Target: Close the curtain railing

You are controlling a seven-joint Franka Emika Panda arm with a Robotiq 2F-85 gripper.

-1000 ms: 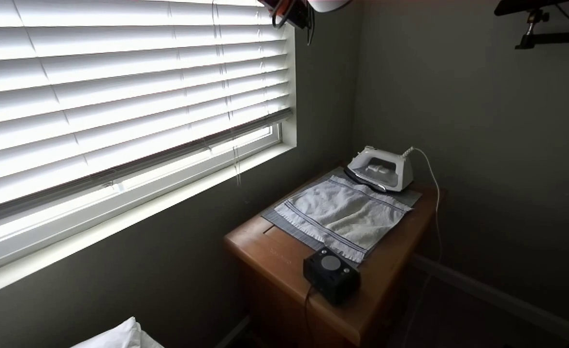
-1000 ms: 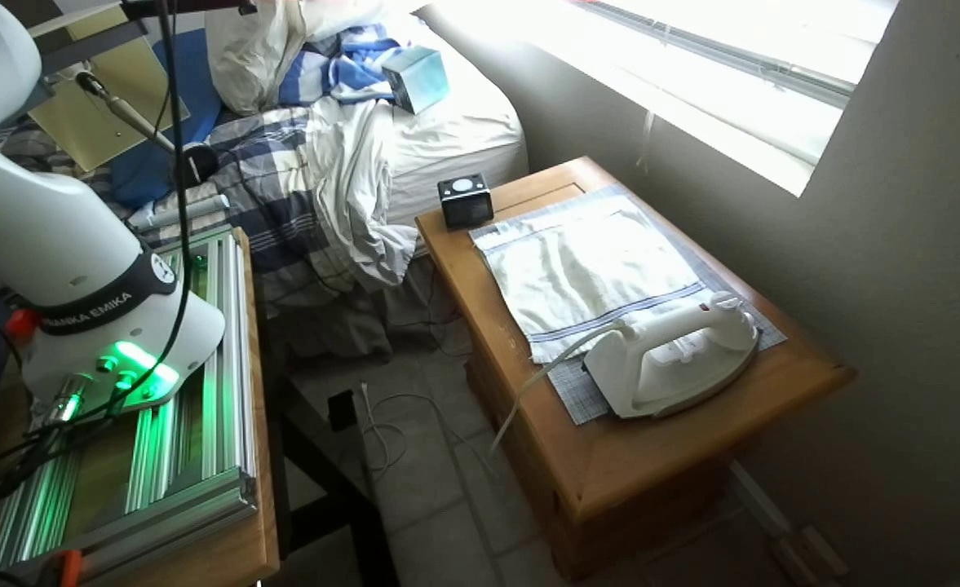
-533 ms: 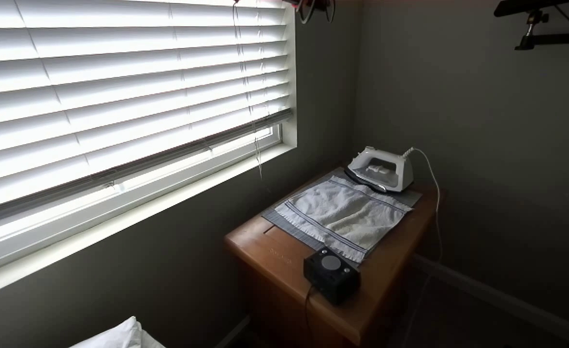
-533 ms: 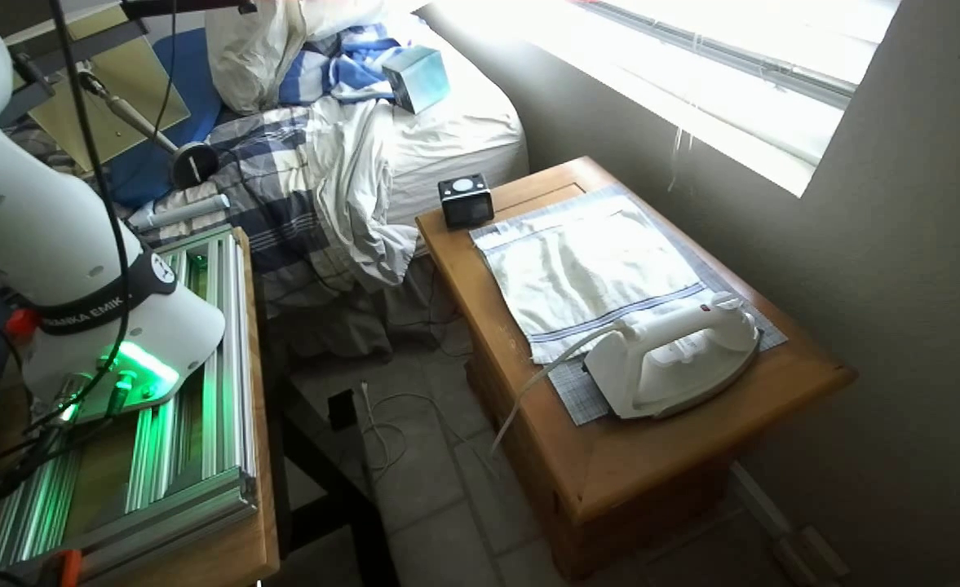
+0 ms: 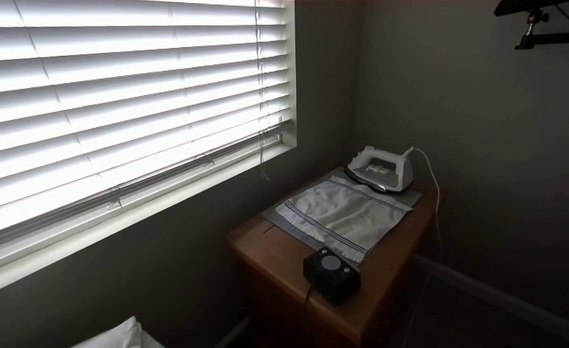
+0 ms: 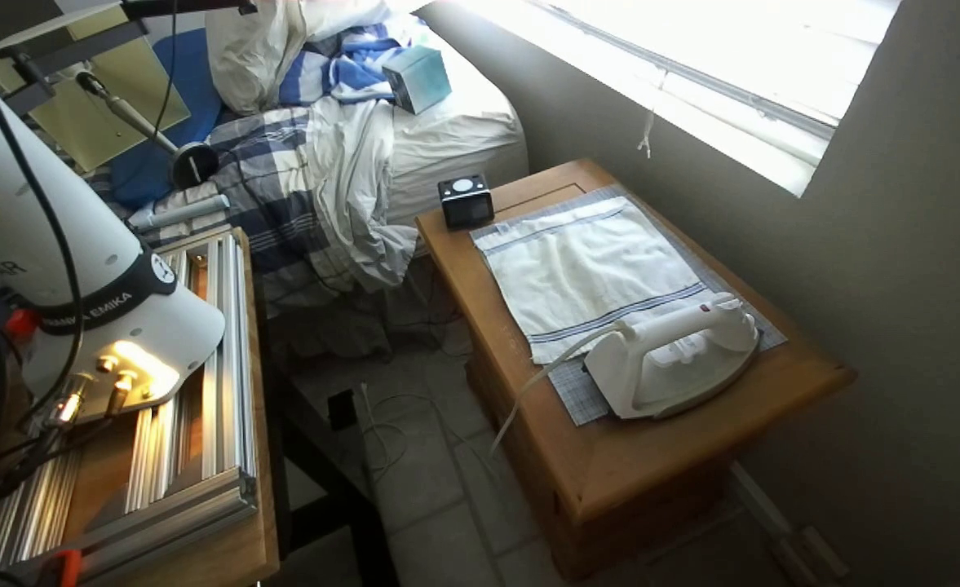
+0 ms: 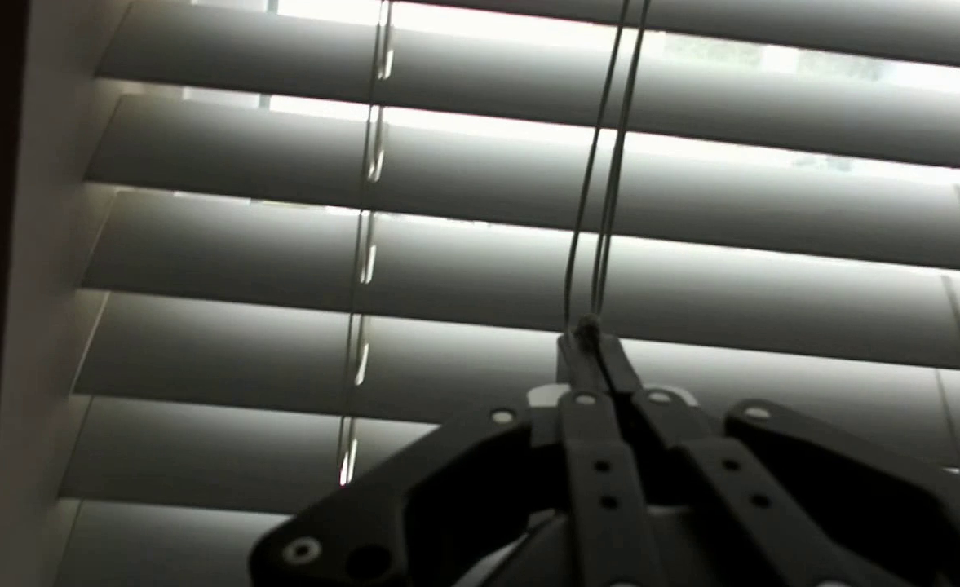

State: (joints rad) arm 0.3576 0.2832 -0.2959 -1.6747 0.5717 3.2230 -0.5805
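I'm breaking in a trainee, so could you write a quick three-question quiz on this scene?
1. Open: what do the fingers grip in the wrist view?
2. True or false: the towel lies between the black device and the iron.
3. Choose what is on the bed: a) the iron; b) the black device; c) a blue box.

Key: 1. The cords. 2. True. 3. c.

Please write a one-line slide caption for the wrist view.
Gripper shut on the cords of a window blind, bright gaps showing between some slats.
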